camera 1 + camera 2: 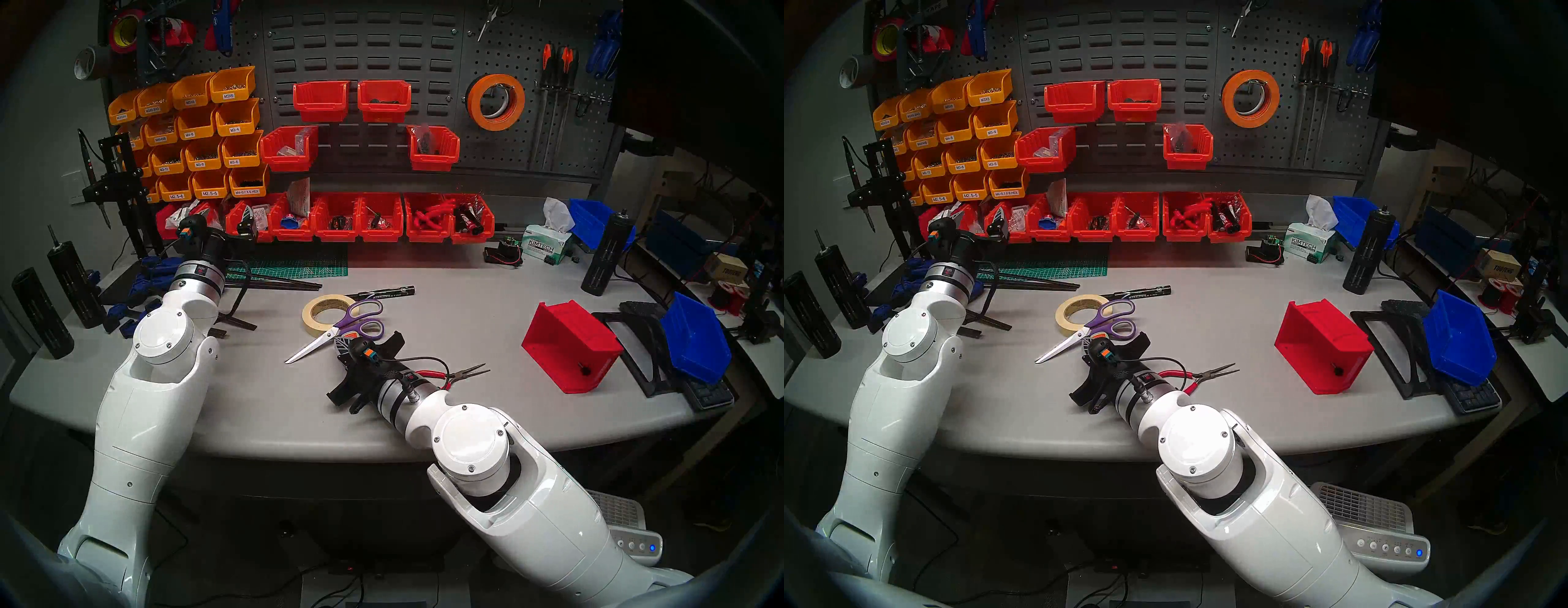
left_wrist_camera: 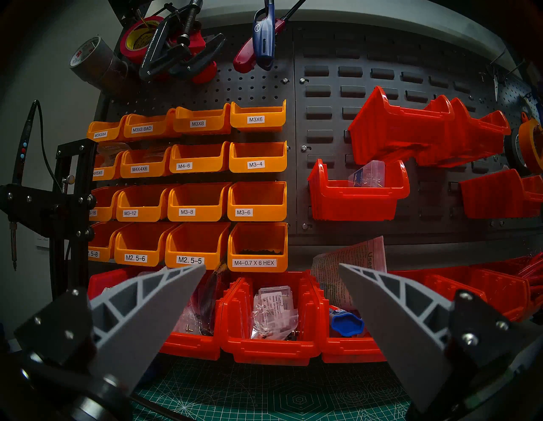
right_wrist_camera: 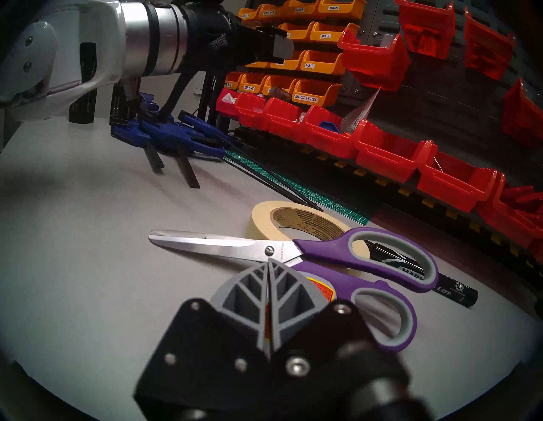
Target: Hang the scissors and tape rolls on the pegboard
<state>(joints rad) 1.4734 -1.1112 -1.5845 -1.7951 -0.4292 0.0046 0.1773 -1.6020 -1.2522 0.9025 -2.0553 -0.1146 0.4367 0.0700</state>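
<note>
Right wrist view shows the scissors (image 3: 293, 252) lying flat on the grey table (image 3: 88, 279), blades shut and pointing left in that view, purple loops to the right. The far loop rests on the cream masking-tape roll (image 3: 264, 217), and a black marker (image 3: 440, 289) shows through that loop. My right gripper (image 3: 269, 263) sits just at the pivot, fingers closed; I cannot tell whether the tips touch the steel or have hold of it.

In the head view, the orange tape roll (image 1: 495, 102) already hangs on a hook of the pegboard (image 1: 551, 140), with a black roll seemingly tucked behind it. So I judge two rolls done, the cream roll and scissors still to hang.

The left gripper (image 2: 271, 277) hovers over the green cutting mat (image 2: 264, 394) facing the orange bins (image 2: 199, 164), jaws wide apart and empty.

For the step in hand, I cannot tell whether the closed fingers already have hold of the scissors. A loop must stay free for the hook, so the grip belongs across the shank near the pivot. The scissors overlap the roll, so lifting them may drag it.
</note>
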